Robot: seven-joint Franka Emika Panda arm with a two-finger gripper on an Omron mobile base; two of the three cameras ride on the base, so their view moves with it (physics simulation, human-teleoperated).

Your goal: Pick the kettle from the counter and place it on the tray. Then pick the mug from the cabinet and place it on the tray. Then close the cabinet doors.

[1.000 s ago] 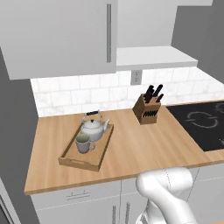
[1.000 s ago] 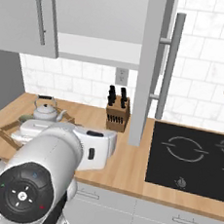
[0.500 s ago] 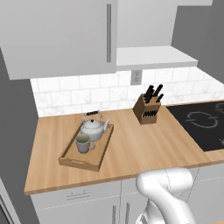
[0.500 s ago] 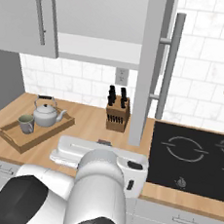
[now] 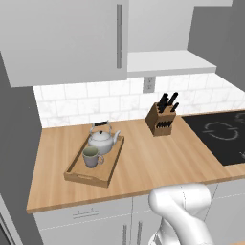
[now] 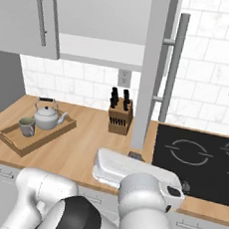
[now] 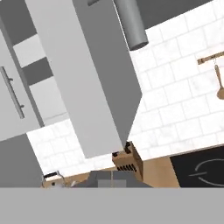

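Kettle (image 5: pixel 101 139) and mug (image 5: pixel 91 157) sit inside tray (image 5: pixel 76 171) rim — right cabinet door (image 6: pixel 152 65) ajar, gripper closed, empty.

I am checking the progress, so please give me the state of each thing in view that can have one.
kettle: upright on the tray
mug: upright on the tray, beside the kettle
left cabinet door: closed
right cabinet door: open, swung outward
knife block: standing on the counter, knives in it

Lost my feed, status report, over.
Gripper shut, empty. Kettle and mug on tray. Right cabinet door open, edge-on ahead.
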